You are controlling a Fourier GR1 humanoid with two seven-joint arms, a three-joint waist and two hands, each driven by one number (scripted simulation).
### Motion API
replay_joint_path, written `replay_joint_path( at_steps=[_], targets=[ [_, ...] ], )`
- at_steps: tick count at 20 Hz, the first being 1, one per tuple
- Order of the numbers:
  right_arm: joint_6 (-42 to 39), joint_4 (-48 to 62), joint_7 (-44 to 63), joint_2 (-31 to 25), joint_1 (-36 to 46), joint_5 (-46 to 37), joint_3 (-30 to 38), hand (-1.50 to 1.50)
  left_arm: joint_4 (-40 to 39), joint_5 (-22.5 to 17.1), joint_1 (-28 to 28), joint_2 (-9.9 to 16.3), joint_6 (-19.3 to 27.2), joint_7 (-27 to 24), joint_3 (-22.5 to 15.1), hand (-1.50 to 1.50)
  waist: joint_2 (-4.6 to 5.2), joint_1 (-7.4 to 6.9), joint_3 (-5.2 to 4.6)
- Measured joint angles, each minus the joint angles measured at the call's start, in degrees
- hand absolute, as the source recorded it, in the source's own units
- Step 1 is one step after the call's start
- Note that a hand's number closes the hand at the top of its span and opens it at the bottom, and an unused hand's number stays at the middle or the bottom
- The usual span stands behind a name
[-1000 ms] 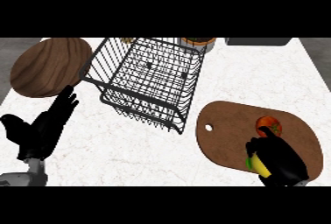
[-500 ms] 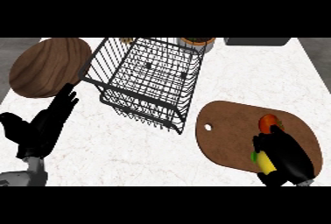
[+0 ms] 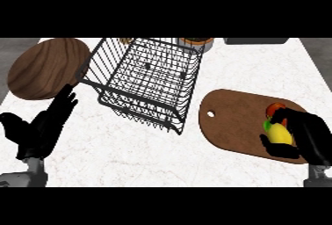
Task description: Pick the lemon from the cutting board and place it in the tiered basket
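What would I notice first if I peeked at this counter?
Probably the big black wire basket tilted across the middle of the white counter. Next, the bright yellow lemon at the right, with the right hand curled round it over the brown cutting board. The left hand rests open at the lower left, below a round wooden board.

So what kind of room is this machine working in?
Most likely a kitchen: a pale marbled counter carries a wooden cutting board with a lemon on it, and a black wire basket stands alongside.
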State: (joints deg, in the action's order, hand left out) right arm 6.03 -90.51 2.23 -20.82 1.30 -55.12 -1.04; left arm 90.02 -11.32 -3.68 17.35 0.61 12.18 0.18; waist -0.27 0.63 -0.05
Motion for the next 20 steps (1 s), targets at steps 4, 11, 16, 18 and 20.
replay_joint_path(
  at_steps=[4,11,16,18,20],
  targets=[
    [-1.4,-8.79,-0.96,1.7,1.34,8.68,3.11,1.5,0.52,0.16,0.76,-0.13,0.04,-0.08,0.15,0.0,-0.13,0.19,0.01],
    [-10.42,-24.19,7.42,3.19,4.63,15.66,2.57,1.5,0.78,0.6,0.95,-0.32,-1.12,-0.34,0.56,0.0,0.05,-0.33,0.01],
    [-16.82,-28.12,19.24,6.19,13.67,14.5,-2.82,1.5,1.8,1.48,1.1,-1.34,-0.95,0.44,0.1,0.0,0.15,-0.89,-0.01],
    [-17.88,-27.01,22.21,7.88,17.77,13.1,-5.17,1.5,0.61,2.11,0.76,-2.08,-0.93,-0.49,0.0,0.0,0.21,-0.95,0.0],
    [-19.09,-25.92,26.41,10.16,22.51,11.41,-7.69,1.5,0.41,2.3,1.18,-2.05,-1.42,-0.95,0.14,0.0,0.22,-1.1,-0.01]
  ],
)
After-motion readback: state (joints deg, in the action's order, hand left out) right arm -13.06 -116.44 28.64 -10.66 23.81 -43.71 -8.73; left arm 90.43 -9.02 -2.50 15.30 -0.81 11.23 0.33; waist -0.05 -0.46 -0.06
